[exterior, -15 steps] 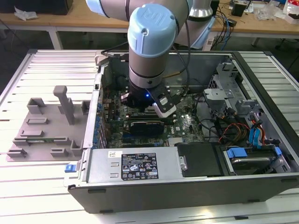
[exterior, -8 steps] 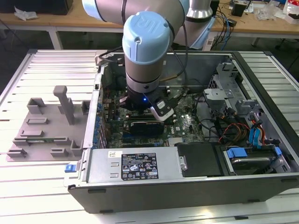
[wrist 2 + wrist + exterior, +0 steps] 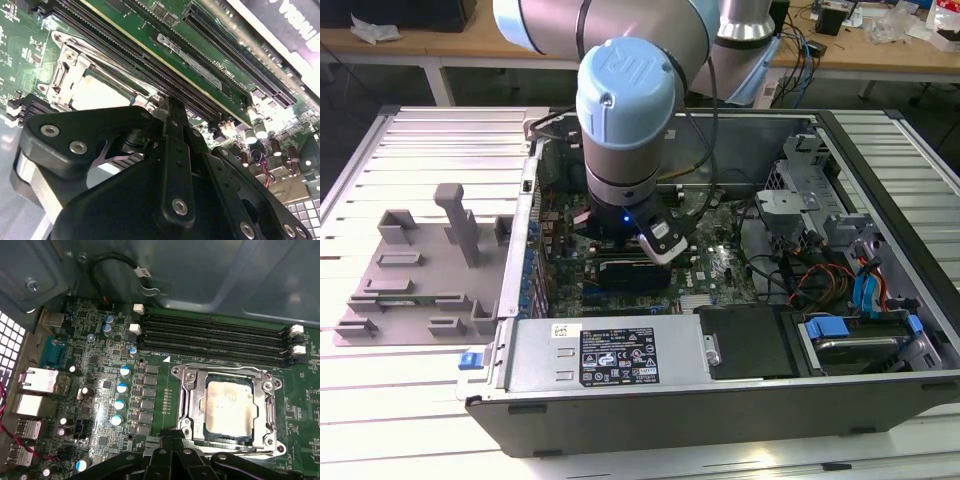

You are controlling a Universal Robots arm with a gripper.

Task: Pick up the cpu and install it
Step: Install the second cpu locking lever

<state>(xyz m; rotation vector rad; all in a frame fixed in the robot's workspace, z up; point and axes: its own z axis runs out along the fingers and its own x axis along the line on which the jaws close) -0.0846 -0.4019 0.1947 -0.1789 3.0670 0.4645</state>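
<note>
Looking down into the open computer case [image 3: 720,400] on the slatted worktop [image 3: 400,400], with the arm [image 3: 625,110] reaching in over the middle of the motherboard [image 3: 720,270].

Finding the cpu [image 3: 229,405] in the first wrist view already lying flat inside the metal socket frame [image 3: 187,390], silvery plate facing up. Close to square, so no clear long axis to call. Sits with its edges square to the frame and parallel to the rows of memory slots [image 3: 215,337] just beside the socket.

Catching the gripper [image 3: 172,440] right at the socket's edge, on the side away from the memory slots, fingertips pressed together and pinching nothing. Hovers just beside the frame; touching or apart, cannot tell.

Seeing tight room here: slots along one side of the socket, capacitors [image 3: 120,395] near another, the grey case wall [image 3: 210,275] rising just past the slots.

Switching to the second wrist view: looks past the gripper [image 3: 170,102] from behind its black linkage, with the cpu [image 3: 95,95] half hidden by it, and picks up the long expansion slots [image 3: 235,55] that the first wrist view misses.

Noting, from the exterior view, a grey fixture [image 3: 420,270] on the worktop outside the case, toward the exterior view's left, and drive bays [image 3: 840,340] at the case's corner on the exterior view's right.
</note>
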